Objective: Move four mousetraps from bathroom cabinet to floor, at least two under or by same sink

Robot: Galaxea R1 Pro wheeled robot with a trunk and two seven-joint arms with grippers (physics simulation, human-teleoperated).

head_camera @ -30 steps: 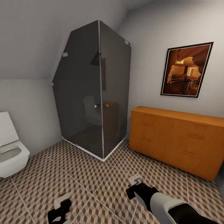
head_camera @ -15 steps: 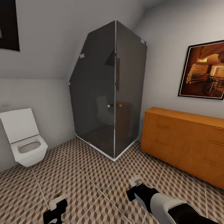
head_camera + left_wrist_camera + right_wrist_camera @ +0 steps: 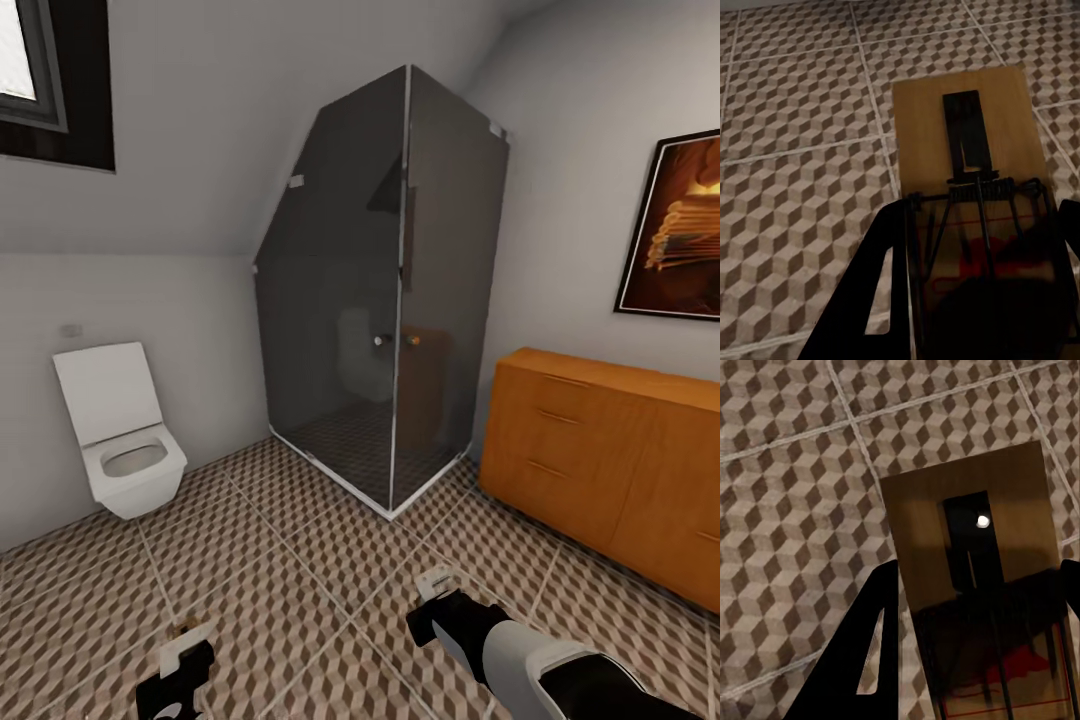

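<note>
My left gripper [image 3: 185, 652] hangs well above the bathroom floor [image 3: 300, 590] and is shut on a mousetrap [image 3: 967, 142], a brown board with a wire spring held between the black fingers [image 3: 886, 285]. My right gripper [image 3: 437, 597] is shut on a second mousetrap [image 3: 967, 510], also well above the cube-patterned tiles. The orange wooden cabinet [image 3: 600, 450] with closed drawers stands against the right wall. The sink is out of view.
A dark glass shower cubicle [image 3: 400, 300] fills the far corner. A white wall-hung toilet [image 3: 125, 440] is at the left under a sloped ceiling with a window [image 3: 50, 80]. A framed picture [image 3: 680, 230] hangs above the cabinet. Open tiles lie ahead of both arms.
The camera has turned left: toilet and window have come into view, and shower, cabinet and picture have slid right. Both grippers keep their hold on the mousetraps.
</note>
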